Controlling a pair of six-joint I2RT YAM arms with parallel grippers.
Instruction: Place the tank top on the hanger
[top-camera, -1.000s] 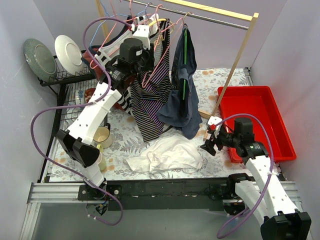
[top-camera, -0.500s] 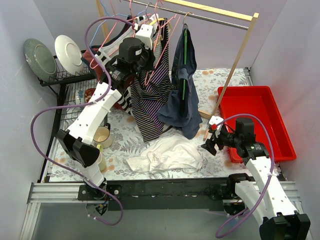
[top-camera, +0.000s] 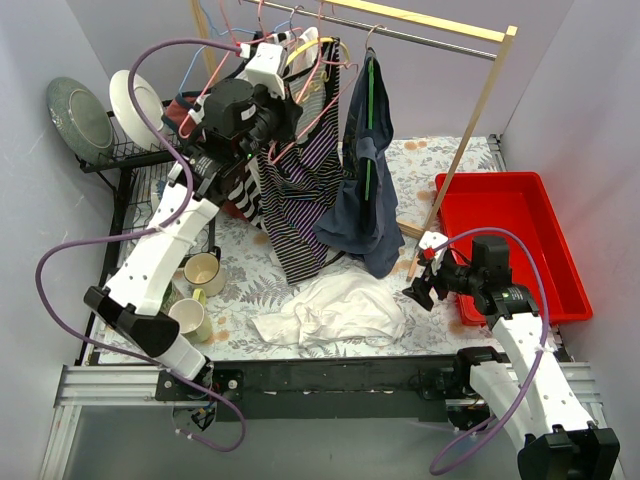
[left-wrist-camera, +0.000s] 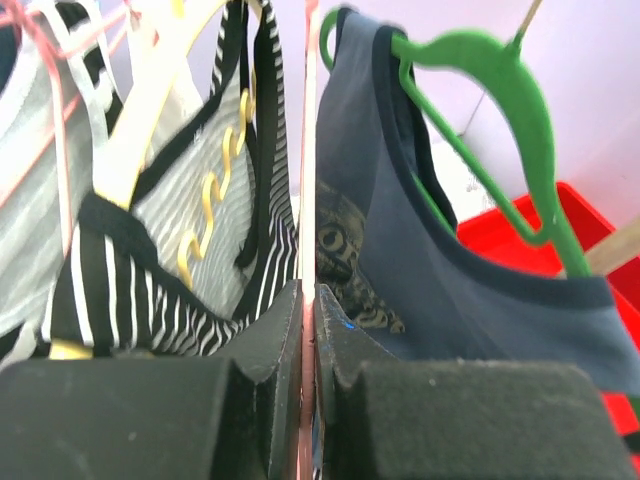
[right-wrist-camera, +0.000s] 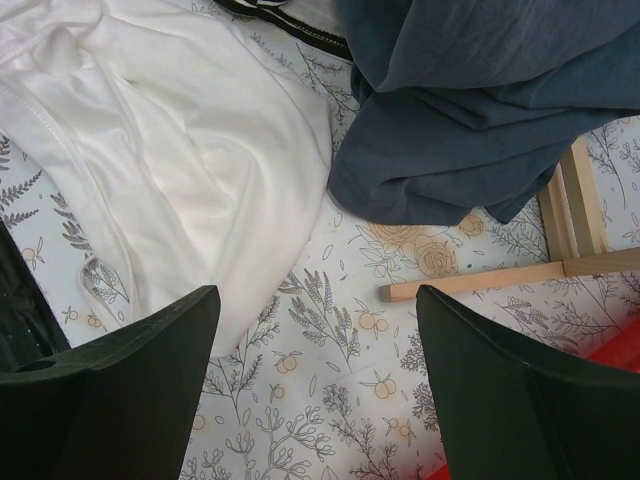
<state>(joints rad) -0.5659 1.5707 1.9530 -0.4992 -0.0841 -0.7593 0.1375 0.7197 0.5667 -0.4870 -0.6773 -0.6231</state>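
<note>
The white tank top (top-camera: 330, 305) lies crumpled on the floral table mat near the front; it also fills the upper left of the right wrist view (right-wrist-camera: 170, 150). My left gripper (top-camera: 283, 80) is high up at the clothes rail, shut on the thin pink wire hanger (top-camera: 318, 112). In the left wrist view the pink wire (left-wrist-camera: 308, 180) runs straight up from between the closed jaws of the left gripper (left-wrist-camera: 308, 292). My right gripper (top-camera: 420, 272) is open and empty, low over the mat just right of the tank top, its jaws wide apart (right-wrist-camera: 315, 370).
A black-and-white striped top (top-camera: 300, 190) and a navy garment (top-camera: 362, 200) on a green hanger (left-wrist-camera: 500, 110) hang from the metal rail (top-camera: 430, 25). A red bin (top-camera: 510, 240) stands at the right. A dish rack with plates (top-camera: 110, 110) and mugs (top-camera: 203, 272) stand at the left.
My left arm has risen and its gripper has closed on the pink hanger. The right arm and tank top have hardly moved.
</note>
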